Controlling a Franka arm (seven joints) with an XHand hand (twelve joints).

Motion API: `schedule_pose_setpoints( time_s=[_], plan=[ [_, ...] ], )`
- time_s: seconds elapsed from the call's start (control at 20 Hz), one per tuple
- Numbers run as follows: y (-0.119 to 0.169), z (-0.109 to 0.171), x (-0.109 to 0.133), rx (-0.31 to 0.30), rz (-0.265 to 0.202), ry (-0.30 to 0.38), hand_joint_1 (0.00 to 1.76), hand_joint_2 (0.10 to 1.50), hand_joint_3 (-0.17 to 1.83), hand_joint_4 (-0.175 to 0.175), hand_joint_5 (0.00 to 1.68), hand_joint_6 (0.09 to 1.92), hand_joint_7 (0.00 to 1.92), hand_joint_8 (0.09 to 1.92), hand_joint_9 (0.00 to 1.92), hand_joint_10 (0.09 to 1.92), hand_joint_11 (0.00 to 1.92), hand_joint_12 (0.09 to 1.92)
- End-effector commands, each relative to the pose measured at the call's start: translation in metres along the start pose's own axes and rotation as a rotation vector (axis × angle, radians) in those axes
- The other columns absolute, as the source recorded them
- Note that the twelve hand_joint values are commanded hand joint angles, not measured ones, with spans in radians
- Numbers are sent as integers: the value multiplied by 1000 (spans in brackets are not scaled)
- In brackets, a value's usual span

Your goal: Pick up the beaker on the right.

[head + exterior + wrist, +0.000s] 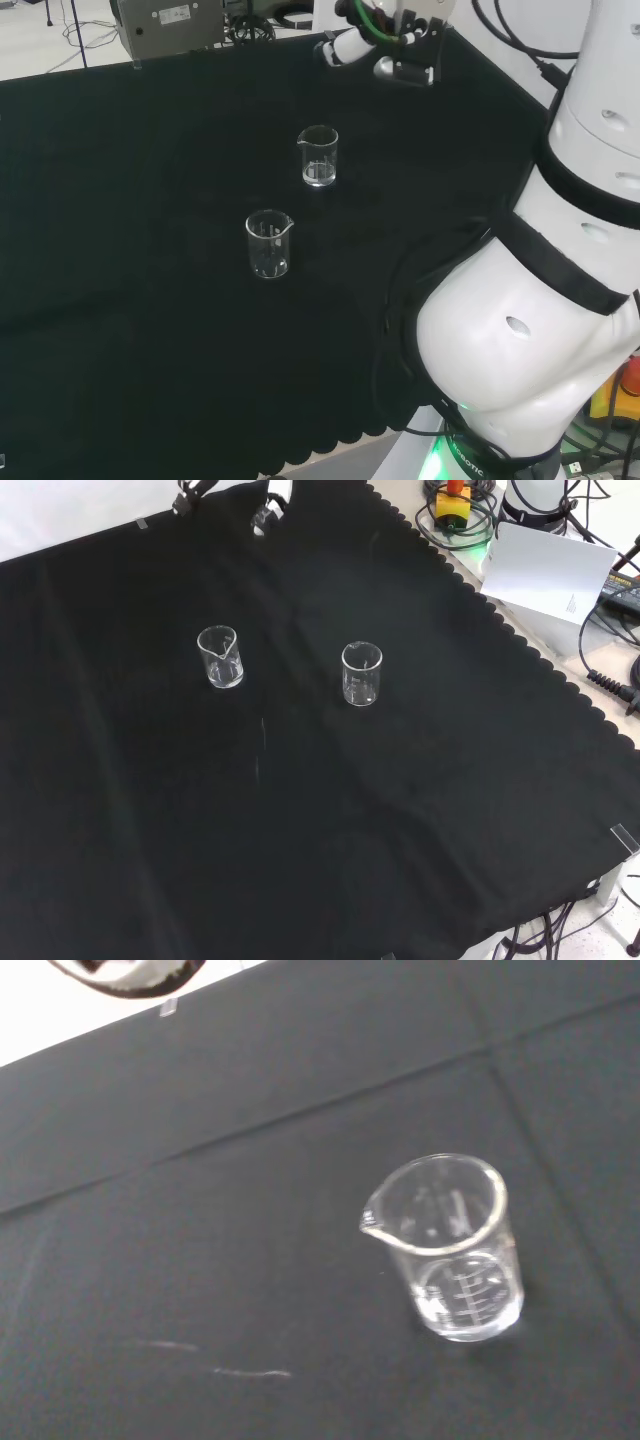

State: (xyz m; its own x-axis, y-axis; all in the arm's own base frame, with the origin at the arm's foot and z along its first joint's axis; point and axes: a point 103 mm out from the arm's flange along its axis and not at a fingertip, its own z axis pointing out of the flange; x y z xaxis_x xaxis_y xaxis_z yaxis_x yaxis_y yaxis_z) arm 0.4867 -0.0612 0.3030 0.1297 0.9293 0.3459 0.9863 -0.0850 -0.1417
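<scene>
- Black cloth covers the tabletop; two clear glass beakers stand upright on it, well apart, one apparently empty, the other holding a little clear liquid.
- Head view: farther beaker sits at 1 o'clock from nearer beaker.
- Front view: these appear side by side, farther beaker at 9 o'clock of nearer beaker.
- Hand hangs above the cloth's far edge, at 12 o'clock from the farther beaker, touching nothing; finger pose: cannot tell.
- Wrist view: one spouted beaker.

Black cloth bears two upright clear beakers, apart.
</scene>
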Motion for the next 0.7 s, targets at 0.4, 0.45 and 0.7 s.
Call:
schedule_pose_setpoints(
  time_s=[0.4,0.45,0.7],
  plan=[
    [52,90,-45,81,-7,-29,793,620,614,-38,395,87,176,704,322,700,0,1433],
    [52,91,-45,81,-10,-27,793,619,615,-38,395,87,174,703,321,700,0,1433],
    [51,107,-55,103,-29,10,801,608,617,-38,395,87,170,703,319,700,0,1429]
  ],
)
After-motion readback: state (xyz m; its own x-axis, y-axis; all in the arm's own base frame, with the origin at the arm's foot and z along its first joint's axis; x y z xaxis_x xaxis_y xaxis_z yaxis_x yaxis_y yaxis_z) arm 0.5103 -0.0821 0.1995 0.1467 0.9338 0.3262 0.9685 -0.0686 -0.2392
